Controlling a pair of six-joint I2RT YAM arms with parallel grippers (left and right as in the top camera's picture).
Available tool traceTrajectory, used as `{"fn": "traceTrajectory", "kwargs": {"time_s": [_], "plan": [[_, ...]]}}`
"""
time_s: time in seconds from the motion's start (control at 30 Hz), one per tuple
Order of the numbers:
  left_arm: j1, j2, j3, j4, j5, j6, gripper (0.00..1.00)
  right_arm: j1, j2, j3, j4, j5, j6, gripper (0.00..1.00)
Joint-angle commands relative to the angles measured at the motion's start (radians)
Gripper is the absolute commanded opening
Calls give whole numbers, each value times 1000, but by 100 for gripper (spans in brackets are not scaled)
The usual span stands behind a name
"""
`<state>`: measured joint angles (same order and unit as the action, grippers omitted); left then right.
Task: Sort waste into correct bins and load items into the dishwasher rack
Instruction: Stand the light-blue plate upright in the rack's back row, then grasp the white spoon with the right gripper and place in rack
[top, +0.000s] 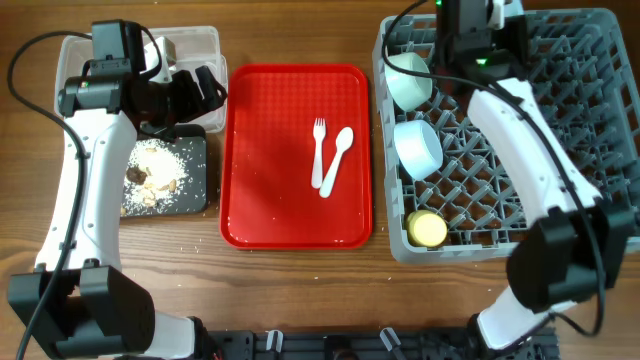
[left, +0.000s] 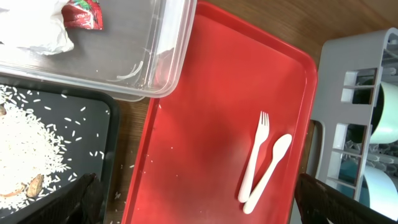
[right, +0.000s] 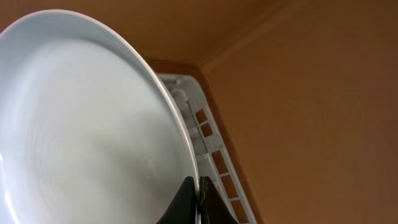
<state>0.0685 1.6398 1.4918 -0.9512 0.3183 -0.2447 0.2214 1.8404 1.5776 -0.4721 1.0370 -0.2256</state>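
Observation:
My right gripper (right: 198, 200) is shut on the rim of the light blue plate (right: 81, 124), held on edge over the far middle part of the grey dishwasher rack (top: 590, 100). The rack holds a pale green bowl (top: 408, 78), a light blue bowl (top: 418, 148) and a yellow cup (top: 428, 229). My left gripper (left: 199, 208) is open and empty above the right side of the clear tub. A white fork (top: 319, 150) and spoon (top: 338, 155) lie on that tray. The clear tub (top: 205, 40) holds white and red wrappers (left: 56, 25). The black tray (top: 195, 190) holds rice (top: 160, 165) and brown lumps (top: 137, 175).
The large red tray (top: 260, 200) lies between the bins and the rack. A few rice grains lie on the wooden table (top: 300, 290) next to the black tray. The left arm reaches over the tub and black tray.

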Motion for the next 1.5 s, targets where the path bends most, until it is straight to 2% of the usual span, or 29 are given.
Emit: {"fn": "traceTrajectory", "kwargs": {"time_s": [0.0, 0.07, 0.13, 0.27, 0.3, 0.37, 0.57, 0.6, 0.7, 0.77, 0.87, 0.97, 1.2, 1.4, 1.47], "plan": [[2, -2, 11, 0, -6, 13, 100, -2, 84, -15, 6, 10, -43, 4], [2, -2, 11, 0, -6, 13, 100, -2, 118, -15, 0, -72, -34, 8], [2, -2, 11, 0, -6, 13, 100, -2, 123, -14, -21, -193, 31, 49], [2, -2, 11, 0, -6, 13, 100, -2, 73, 0, -66, -266, 116, 91], [2, -2, 11, 0, -6, 13, 100, -2, 49, 10, -90, -292, 122, 96], [2, -2, 11, 0, -6, 13, 100, -2, -8, 36, -145, -370, 123, 100], [2, -2, 11, 0, -6, 13, 100, 5, -215, 57, -230, -729, 143, 100], [2, -2, 11, 0, -6, 13, 100, 6, -246, 57, -237, -848, 184, 100], [2, -2, 11, 0, -6, 13, 100, 11, -264, 50, -232, -1379, 329, 99], [2, -2, 11, 0, -6, 13, 100, 42, -229, 39, -227, -1491, 416, 97], [2, -2, 11, 0, -6, 13, 100, 133, -134, 37, -251, -1402, 509, 80], [2, -2, 11, 0, -6, 13, 100, 238, -13, 37, -367, -1167, 726, 62], [2, -2, 11, 0, -6, 13, 100, 348, 227, 37, -428, -1086, 898, 52], [2, -2, 11, 0, -6, 13, 100, 348, 346, 37, -435, -1090, 1006, 33], [2, -2, 11, 0, -6, 13, 100, 348, 350, 37, -402, -1088, 1018, 23]]}}
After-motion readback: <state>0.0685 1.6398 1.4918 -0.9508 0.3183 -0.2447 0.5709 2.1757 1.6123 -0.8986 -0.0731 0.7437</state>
